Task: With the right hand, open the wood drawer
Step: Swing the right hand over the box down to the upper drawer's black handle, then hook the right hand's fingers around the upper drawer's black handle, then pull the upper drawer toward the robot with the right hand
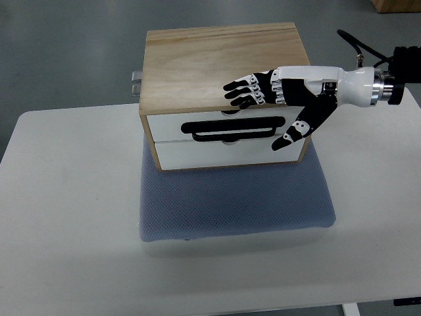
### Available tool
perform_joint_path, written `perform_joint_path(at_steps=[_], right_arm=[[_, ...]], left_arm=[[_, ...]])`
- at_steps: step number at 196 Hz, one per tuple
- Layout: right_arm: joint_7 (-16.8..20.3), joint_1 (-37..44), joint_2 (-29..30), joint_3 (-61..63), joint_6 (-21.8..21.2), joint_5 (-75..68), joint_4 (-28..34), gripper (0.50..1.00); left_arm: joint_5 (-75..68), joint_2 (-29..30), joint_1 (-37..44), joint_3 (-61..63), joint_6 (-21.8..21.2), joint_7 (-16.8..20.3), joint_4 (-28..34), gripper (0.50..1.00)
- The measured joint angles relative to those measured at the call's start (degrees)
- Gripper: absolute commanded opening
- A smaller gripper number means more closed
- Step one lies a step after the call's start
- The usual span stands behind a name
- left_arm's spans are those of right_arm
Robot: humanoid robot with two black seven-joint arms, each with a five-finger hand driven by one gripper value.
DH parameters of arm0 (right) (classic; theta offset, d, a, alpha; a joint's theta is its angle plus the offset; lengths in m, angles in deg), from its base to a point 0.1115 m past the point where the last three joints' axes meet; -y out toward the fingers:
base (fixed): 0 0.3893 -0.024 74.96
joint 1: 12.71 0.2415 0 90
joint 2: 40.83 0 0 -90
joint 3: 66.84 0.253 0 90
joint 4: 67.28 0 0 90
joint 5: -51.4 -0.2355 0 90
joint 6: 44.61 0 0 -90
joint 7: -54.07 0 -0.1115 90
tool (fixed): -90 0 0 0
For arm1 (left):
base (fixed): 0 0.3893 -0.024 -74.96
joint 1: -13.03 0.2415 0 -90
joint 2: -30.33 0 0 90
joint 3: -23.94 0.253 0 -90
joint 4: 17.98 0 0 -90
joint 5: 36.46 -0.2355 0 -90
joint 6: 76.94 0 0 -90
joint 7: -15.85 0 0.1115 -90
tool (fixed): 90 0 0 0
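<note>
Pale wood drawer box (220, 59) sits at upper centre on a blue mat (237, 201) on the counter (66, 217). Our right hand (279, 99) hovers over its front edge, fingers spread, holding nothing; we judge it must next hook the black handle (233, 127).

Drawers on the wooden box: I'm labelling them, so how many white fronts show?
2: the upper white drawer front with the black handle, and the lower plain white drawer front beneath it.

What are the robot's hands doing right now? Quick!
Right hand: open, fingers spread over the wooden drawer box, holding nothing.
Left hand: not in the picture.
</note>
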Motion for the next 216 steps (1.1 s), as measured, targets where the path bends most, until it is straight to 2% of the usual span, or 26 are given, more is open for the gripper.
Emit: perform_joint_path(at_steps=[109, 216], right_arm=[[0.01, -0.62, 5.99, -2.67, 2.45, 7.85, -6.28, 0.952], [0.01, -0.77, 8.9, -5.6, 5.32, 11.22, -8.78, 0.952]], left_arm=[[0.0, 0.0, 0.0, 0.0, 0.0, 0.0, 0.0, 1.0], [0.0, 0.0, 0.0, 0.0, 0.0, 0.0, 0.0, 1.0]])
